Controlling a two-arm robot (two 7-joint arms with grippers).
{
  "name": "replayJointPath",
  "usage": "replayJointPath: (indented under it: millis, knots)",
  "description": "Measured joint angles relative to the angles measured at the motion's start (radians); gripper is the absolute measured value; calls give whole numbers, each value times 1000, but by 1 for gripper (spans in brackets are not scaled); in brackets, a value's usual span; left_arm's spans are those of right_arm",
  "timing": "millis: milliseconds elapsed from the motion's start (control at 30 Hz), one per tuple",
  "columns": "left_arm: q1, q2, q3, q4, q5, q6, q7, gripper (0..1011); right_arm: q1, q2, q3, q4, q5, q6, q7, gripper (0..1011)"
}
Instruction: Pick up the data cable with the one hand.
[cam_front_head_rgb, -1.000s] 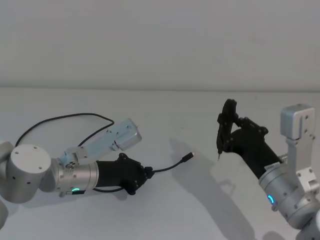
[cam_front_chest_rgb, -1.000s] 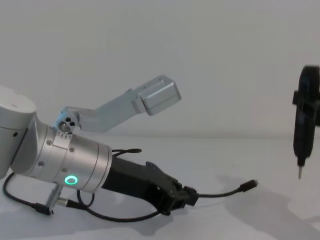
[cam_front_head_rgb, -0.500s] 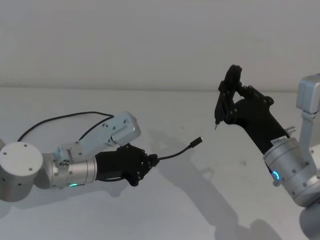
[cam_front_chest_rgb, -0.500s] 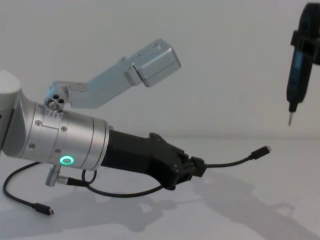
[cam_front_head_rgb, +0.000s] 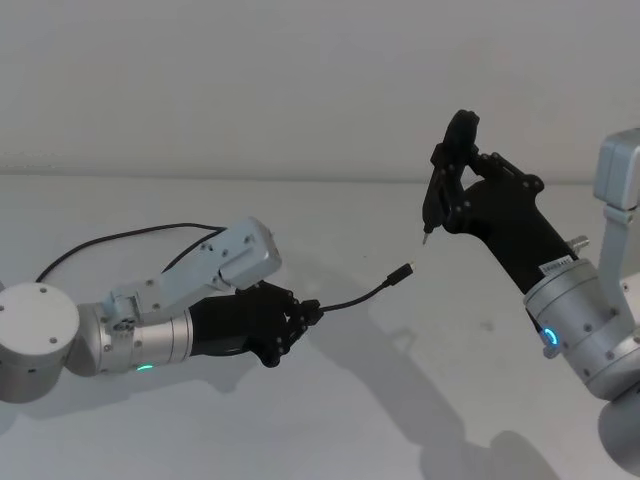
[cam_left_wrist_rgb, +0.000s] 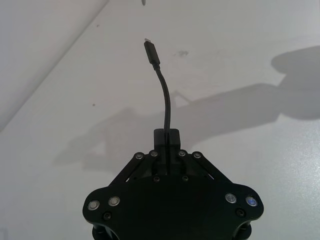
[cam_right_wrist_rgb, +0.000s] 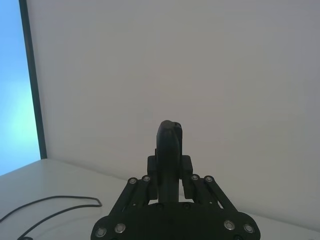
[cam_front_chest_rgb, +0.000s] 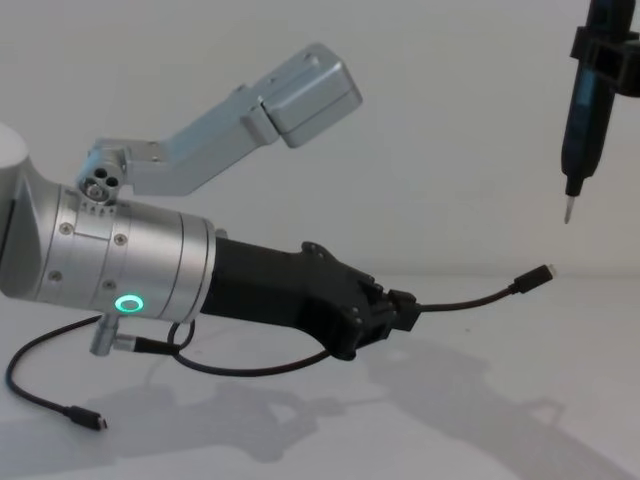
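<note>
My left gripper (cam_front_head_rgb: 306, 313) is shut on the data cable (cam_front_head_rgb: 352, 299), holding it above the white table (cam_front_head_rgb: 330, 430). The thin black cord arcs from the fingers to its small plug (cam_front_head_rgb: 402, 273), which hangs free in the air. In the chest view the left gripper (cam_front_chest_rgb: 406, 305) holds the cord well back from the plug (cam_front_chest_rgb: 538, 274), and the cable's slack loops down to a second plug (cam_front_chest_rgb: 86, 419) lying on the table. The left wrist view has the gripper (cam_left_wrist_rgb: 166, 136) with the cable (cam_left_wrist_rgb: 165, 95) rising out of it. My right gripper (cam_front_head_rgb: 447, 197) is shut on a slim black pen-like tool (cam_front_chest_rgb: 585, 100), whose pin tip is just above the free plug.
The cable's long loop (cam_front_head_rgb: 120, 240) lies on the table behind my left arm and shows as a cord (cam_right_wrist_rgb: 50, 205) in the right wrist view. A grey wall (cam_front_head_rgb: 300, 80) closes off the back of the table.
My left gripper has risen off the table with the cable, lifting the plug. The right arm has raised the pen-like tool and brought its tip close above the plug.
</note>
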Motion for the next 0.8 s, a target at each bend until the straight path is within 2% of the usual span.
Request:
replayJointPath:
  millis: [800]
  knots:
    - [5, 6, -5, -18, 1, -11, 3, 39, 31, -26, -12, 58, -15, 18, 30, 274]
